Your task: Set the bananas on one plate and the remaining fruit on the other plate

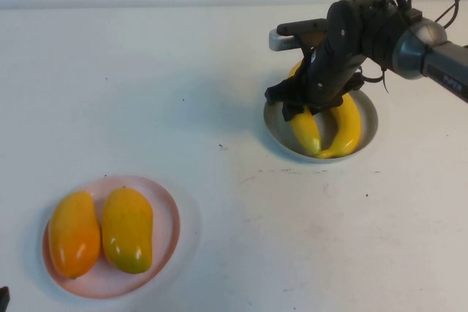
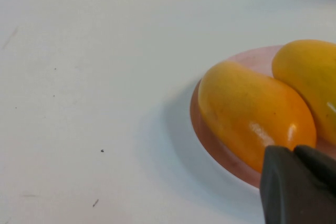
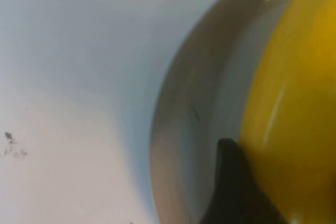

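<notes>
Two bananas lie in the grey plate on the right side of the table, and both mango-like fruits sit side by side in the pink plate at the near left. Judged from how things lie, the sorting looks all but done: each kind of fruit is already on its own plate.

What is in hand now seems to be the last placing. The right gripper is down over the grey plate, right on the left-hand banana, with its dark finger against the yellow skin. It is opening to let go of the banana; the arm's own body hides the fingers from above. The next move calls for letting go cleanly and lifting straight up, so the glossy banana is not dragged over the raised rim or rolled against its neighbour.

From above, the left gripper barely appears; only a dark sliver at the bottom left corner hints at it. Its wrist view fills that in: the left gripper sits low just beside the pink plate, near the orange-tinted fruit, holding nothing, and its two dark fingertips look pressed together.

Only the right wrist view shows the close contact: one dark fingertip lies against the banana, with the grey rim curving just beside it.
</notes>
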